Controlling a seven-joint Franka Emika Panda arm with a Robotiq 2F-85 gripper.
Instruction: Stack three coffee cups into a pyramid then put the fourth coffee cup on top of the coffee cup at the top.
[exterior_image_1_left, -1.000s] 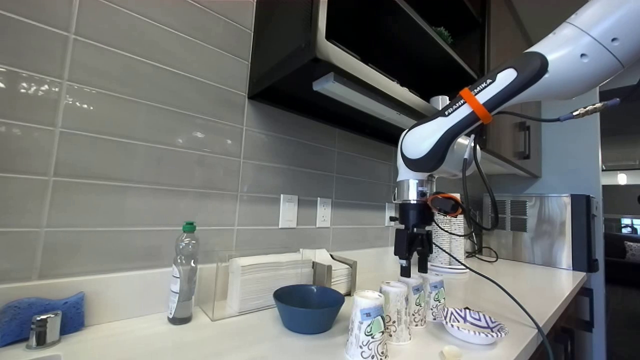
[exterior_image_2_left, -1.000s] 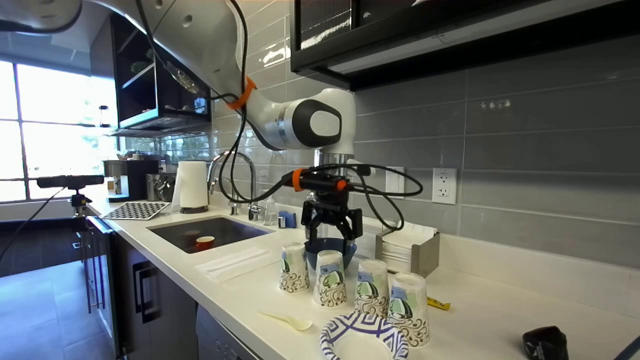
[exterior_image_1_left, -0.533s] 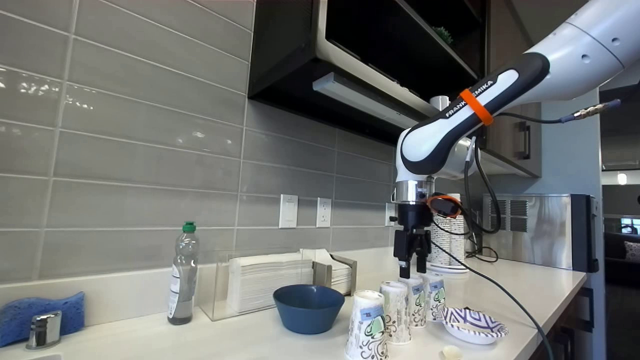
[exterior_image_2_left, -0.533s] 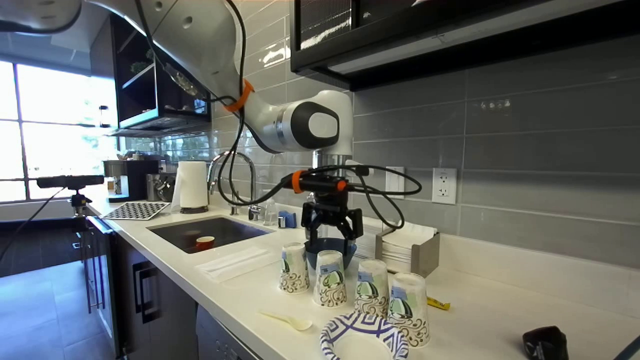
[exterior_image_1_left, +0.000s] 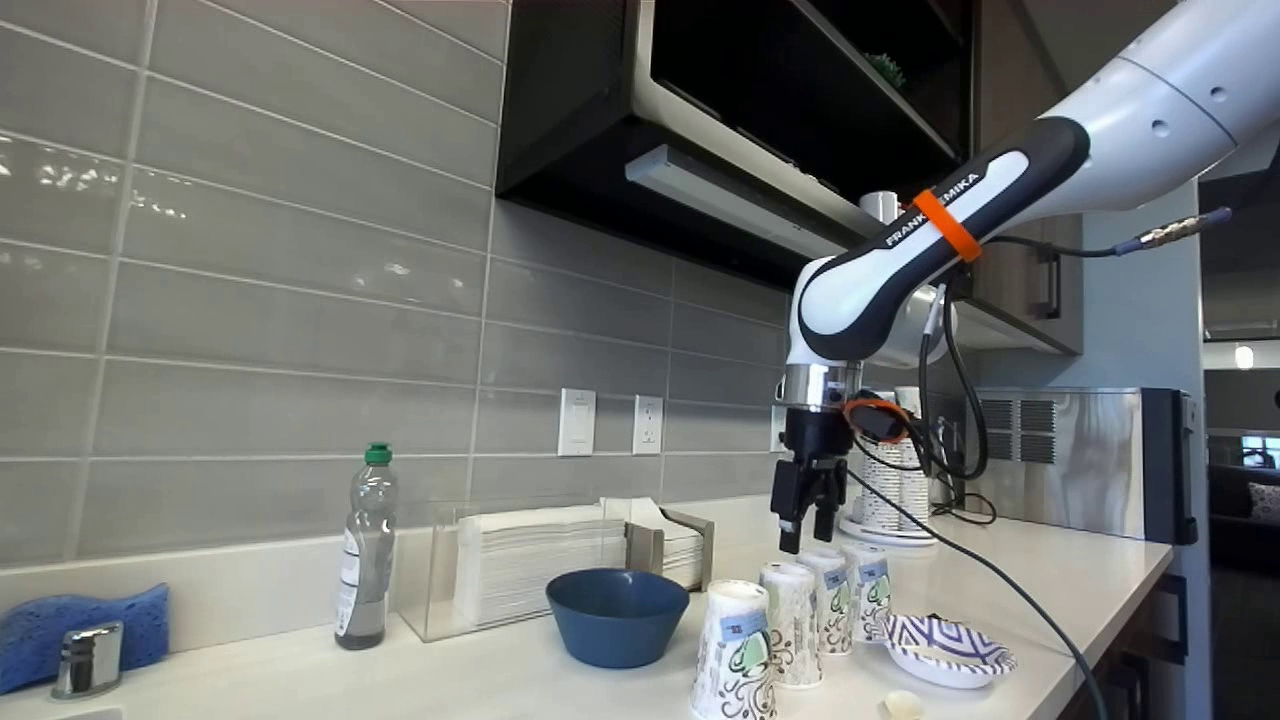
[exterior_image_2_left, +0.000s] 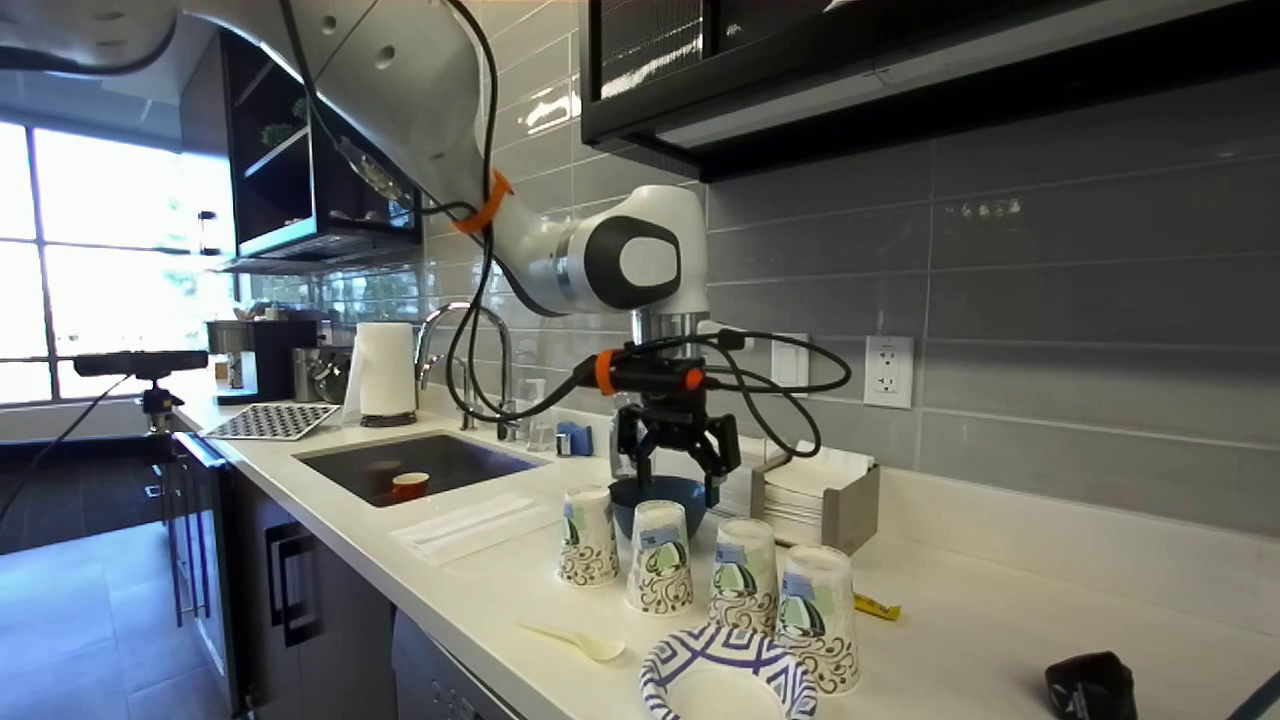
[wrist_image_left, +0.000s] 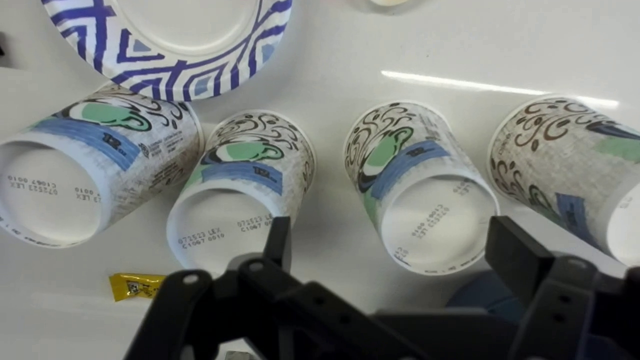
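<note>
Fingers (wrist_image_left: 280, 245) spread wide, released; gripper (exterior_image_2_left: 678, 488) raised over countertop (exterior_image_2_left: 980, 630). Wrist view, clock from finger gap: coffee cup (wrist_image_left: 420, 192) at 1, another coffee cup (wrist_image_left: 560, 165) at 2, third coffee cup (wrist_image_left: 245, 180) between 9 and 10, last coffee cup (wrist_image_left: 100, 160) same bearing, farther. All four upside down, in row. Dark-blue bowl (wrist_image_left: 477, 290) at 4, yellow packet (wrist_image_left: 135, 286) before 9, patterned dish (wrist_image_left: 180, 75) past 10.

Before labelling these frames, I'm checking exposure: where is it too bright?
Wrist view: a bright streak on the white countertop, yet codes on three upturned, patterned white paper cups are legible; in an exterior view: the large paned window washes out; in both exterior views: bright spots on glossy grey wall tiles.
</note>
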